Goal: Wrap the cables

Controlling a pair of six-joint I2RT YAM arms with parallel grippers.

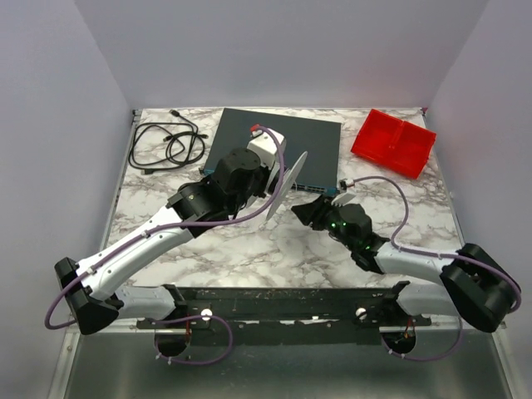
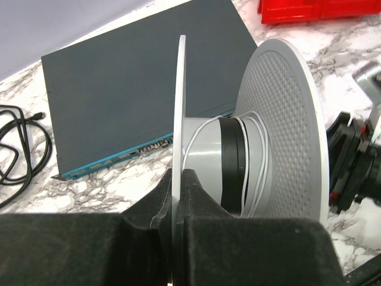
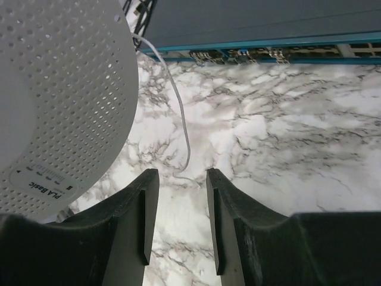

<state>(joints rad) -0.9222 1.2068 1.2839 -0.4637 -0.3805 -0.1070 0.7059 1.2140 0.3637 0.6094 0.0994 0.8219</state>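
Left hand [image 2: 177,179] pinched shut on the near flange of a grey spool [image 2: 286,107], thin white cable [image 2: 264,156] wound round the hub just beyond its fingertips, loose tail hanging in the air right ahead of the half-open, empty right hand [image 3: 178,179].

Table [image 1: 249,249]: white marble veined in grey. Box [image 1: 278,145]: slate grey edged in teal. Bin [image 1: 393,143]: bright red. Cord [image 1: 166,145]: black. Spool [image 2: 286,119]: pale grey, its flanges stippled with a regular grid of small holes and its hub ringed by a black band [image 2: 232,164]; the cable [image 3: 183,119] is plain white. Arms [image 1: 141,245]: white and black shells, with purple leads [image 1: 405,208].
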